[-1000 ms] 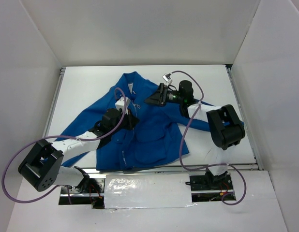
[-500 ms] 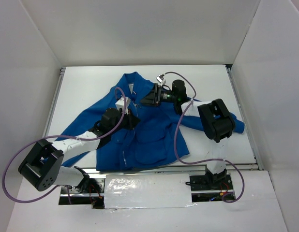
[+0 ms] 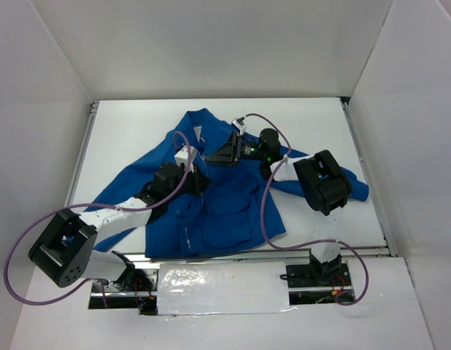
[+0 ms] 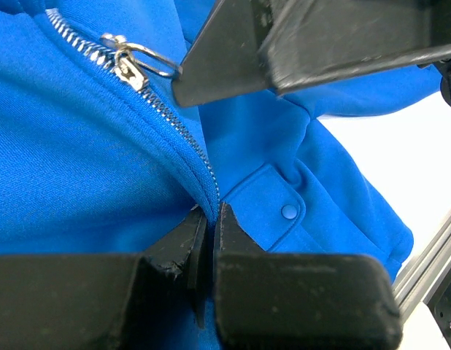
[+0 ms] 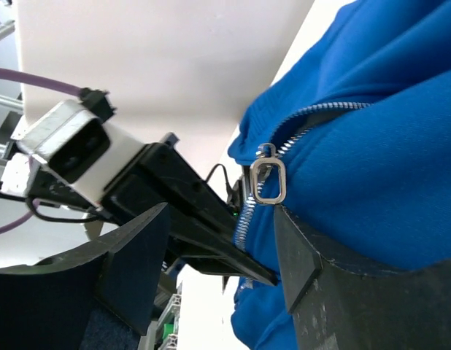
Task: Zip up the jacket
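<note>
Royal-blue soft fabric jacket (image 3: 218,208) with a silver front zipper is lying flat across the middle of the white tabletop (image 3: 138,120). The collar points toward the far edge and the hem sits by the near edge. 1 sleeve trails toward the near-left corner and the other toward the right edge.

What's new over the last second: the right arm swings in from the right side toward the collar end of the zipper, and its jaws narrow as it comes. The right gripper (image 5: 222,219) now has its 2 fingers spread either side of the silver ring-shaped zipper pull (image 5: 268,181). The ring sits close to 1 finger, but it isn't clamped as far as I can tell, and depth is hard to read from the wrist view.

The left gripper (image 4: 209,219) hasn't budged. It's pressed together on the jacket's front edge right beside the zipper teeth, on the hem side of the slider, near the round snap on the pocket flap (image 4: 288,211).

Imo this is the setup for the actual pull. The left side anchors the fabric so it stays taut, and the right is about to pinch the ring. The zipper looks closed up to the slider, with the collar stretch left to go. The ring is small and floppy, so a miss looks like the main risk.
</note>
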`<state>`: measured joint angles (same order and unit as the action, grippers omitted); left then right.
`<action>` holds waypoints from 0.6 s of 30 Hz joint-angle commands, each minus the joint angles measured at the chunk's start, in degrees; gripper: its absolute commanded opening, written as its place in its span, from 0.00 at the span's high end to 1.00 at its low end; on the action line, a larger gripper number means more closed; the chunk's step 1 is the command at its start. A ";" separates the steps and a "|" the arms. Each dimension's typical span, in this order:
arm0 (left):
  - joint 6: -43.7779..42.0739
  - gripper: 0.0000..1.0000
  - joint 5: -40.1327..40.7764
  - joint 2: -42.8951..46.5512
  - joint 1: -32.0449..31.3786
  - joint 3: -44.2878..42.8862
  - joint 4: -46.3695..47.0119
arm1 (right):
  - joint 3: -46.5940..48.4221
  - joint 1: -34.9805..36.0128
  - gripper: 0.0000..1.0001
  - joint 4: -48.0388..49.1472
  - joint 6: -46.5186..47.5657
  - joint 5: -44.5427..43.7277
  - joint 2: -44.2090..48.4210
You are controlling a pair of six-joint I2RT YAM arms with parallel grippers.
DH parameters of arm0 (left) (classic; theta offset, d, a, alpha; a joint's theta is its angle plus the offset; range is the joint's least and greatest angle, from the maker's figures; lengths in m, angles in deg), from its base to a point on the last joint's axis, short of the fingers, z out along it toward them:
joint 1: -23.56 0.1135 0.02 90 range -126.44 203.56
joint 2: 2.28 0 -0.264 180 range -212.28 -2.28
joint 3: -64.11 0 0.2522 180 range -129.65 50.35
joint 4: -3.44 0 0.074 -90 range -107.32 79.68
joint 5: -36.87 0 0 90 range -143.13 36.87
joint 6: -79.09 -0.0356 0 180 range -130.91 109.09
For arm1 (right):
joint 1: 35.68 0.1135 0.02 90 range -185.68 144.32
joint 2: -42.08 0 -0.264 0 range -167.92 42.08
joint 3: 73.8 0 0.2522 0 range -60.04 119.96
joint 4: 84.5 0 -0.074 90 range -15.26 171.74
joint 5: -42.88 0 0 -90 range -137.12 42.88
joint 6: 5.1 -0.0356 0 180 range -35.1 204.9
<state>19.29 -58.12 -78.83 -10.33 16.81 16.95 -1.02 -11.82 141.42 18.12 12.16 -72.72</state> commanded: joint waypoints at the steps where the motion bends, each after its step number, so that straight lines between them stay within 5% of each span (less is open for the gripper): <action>1: -0.75 1.00 -2.04 0.88 0.14 -1.71 2.71 | 0.21 0.14 0.34 7.73 -2.56 0.92 -0.77; 18: -0.93 1.00 -2.74 1.67 0.67 -1.44 2.53 | 1.62 0.05 0.38 -5.37 2.63 -5.41 -2.35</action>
<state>19.25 -58.67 -78.77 -9.82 16.81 16.80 -0.67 -11.82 137.34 18.97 8.49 -74.14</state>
